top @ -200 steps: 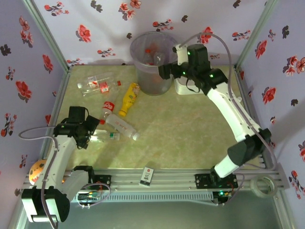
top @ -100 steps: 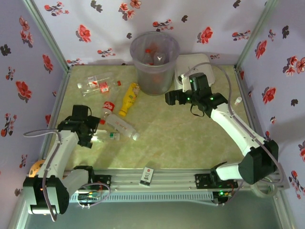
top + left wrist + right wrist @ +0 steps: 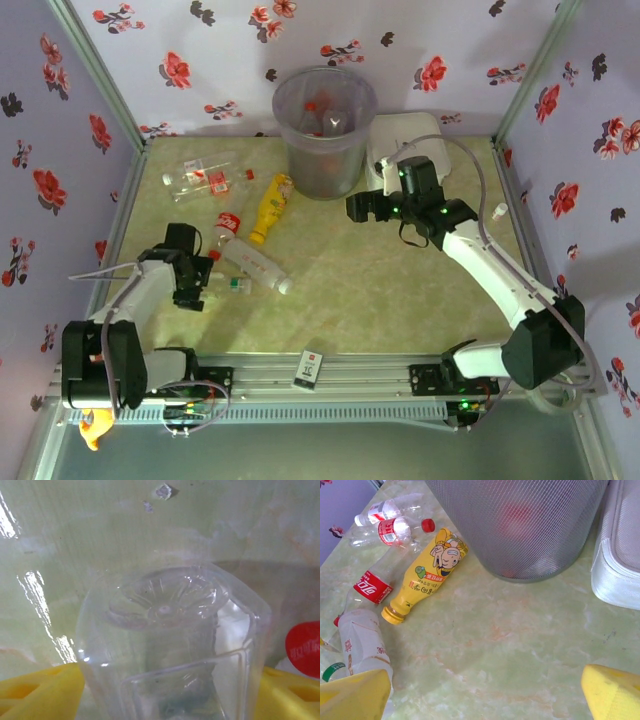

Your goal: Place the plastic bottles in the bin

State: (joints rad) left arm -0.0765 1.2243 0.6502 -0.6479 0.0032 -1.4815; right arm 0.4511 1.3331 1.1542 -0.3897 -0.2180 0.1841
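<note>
Left gripper [image 3: 192, 284]: yellow fingers [image 3: 40, 692] spread wide, straddling the base of a small clear plastic bottle with green cap [image 3: 165, 605] that lies on the pale green marbled table [image 3: 380, 290]. Bottle edges meet both fingers in the left wrist view; cannot tell whether the pads actually press it.

Right gripper [image 3: 362, 207]: fingers apart, nothing between them. Hovers over bare table just beside the tall round translucent grey bin [image 3: 300, 160], near the white rounded-square lidded box [image 3: 410, 135].

Inside the bin: clear bottles with red on them [image 3: 328, 118]; count unclear.

On the table left of the bin:
- yellow squeeze bottle with cartoon label [image 3: 432, 572], lying flat, cap pointing away from the bin
- clear bottle with red label [image 3: 370, 587] just beside it
- clear bottle with red cap [image 3: 395, 530] further back
- clear bottle with red-and-white label [image 3: 382, 507] right behind that
- crumpled clear bottle with white label [image 3: 255, 265] near the green-cap one

Small black-and-white flat card [image 3: 310, 368] on the metal rail at the near edge.
</note>
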